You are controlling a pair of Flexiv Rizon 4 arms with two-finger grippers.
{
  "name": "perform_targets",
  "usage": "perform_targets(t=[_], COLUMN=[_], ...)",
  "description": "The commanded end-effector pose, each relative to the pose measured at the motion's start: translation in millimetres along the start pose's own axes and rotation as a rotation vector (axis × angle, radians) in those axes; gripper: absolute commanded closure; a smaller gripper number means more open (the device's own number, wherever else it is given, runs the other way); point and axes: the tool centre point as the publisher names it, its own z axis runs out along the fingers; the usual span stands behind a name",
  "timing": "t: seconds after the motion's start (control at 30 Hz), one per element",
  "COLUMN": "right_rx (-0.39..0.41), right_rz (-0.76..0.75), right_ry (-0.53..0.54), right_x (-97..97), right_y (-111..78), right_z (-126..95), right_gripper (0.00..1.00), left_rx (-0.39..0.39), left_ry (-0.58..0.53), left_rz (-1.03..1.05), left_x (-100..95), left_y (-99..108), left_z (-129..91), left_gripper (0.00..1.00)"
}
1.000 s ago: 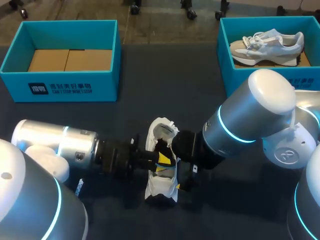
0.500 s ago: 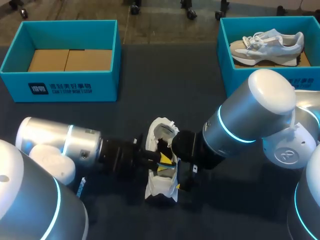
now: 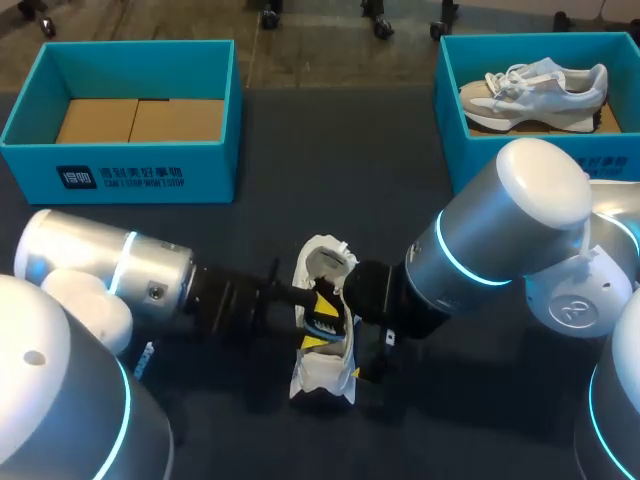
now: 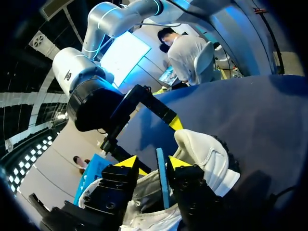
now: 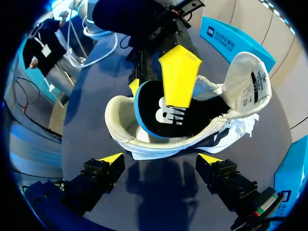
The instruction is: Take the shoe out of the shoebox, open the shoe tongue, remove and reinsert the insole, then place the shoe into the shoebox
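White shoe point(image 3: 322, 378) lies on the dark table point(image 3: 330, 160), well apart from the teal shoebox point(image 3: 140, 178). Left gripper point(image 4: 153, 163) is partly open around the blue-edged insole point(image 5: 163, 115) inside the shoe; right gripper point(image 5: 160, 159) stands spread wide beside it

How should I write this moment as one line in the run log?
left gripper: partly open around insole | insole: tilted, partly inside shoe | right gripper: open, shoe ahead | shoe: on table, tongue open
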Motion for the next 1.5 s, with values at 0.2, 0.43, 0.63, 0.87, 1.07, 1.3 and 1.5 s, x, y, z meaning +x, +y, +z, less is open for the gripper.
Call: perform_targets(t=[0.2,0.43,0.63,0.87,1.07,1.3,1.5], right_rx=[-0.002,-0.002,-0.002,-0.002,-0.002,0.005,0.013], right_rz=[0.0,0.0,0.0,0.0,0.0,-0.006,-0.032], right_ry=[-0.001,-0.001,-0.001,-0.001,-0.001,0.002,0.027], right_x=[1.1,1.1,1.1,1.1,1.1,-0.2,-4.3], right_y=[-0.3,-0.3,-0.3,-0.3,-0.3,-1.1,-16.3], right_z=[2.3,2.3,2.3,2.3,2.3,-2.2,-22.4], right_gripper=[0.0,0.0,0.0,0.0,0.0,0.0,0.0], left_rx=[-0.034,-0.064,-0.061,-0.056,-0.053,-0.054,-0.07], left_ry=[0.107,0.126,0.138,0.15,0.168,0.241,0.315], left_rz=[-0.014,-0.024,-0.04,-0.025,-0.018,-0.001,0.028], left_x=[5.9,12.8,14.8,4.1,-4.2,-8.0,-8.4], left_y=[2.5,19.2,18.4,6.9,-0.5,-4.7,-6.1], left_z=[6.3,14.8,16.2,-3.0,-15.6,-24.0,-38.4], left_gripper=[1.0,1.0,1.0,0.53,0.54,0.54,0.53])
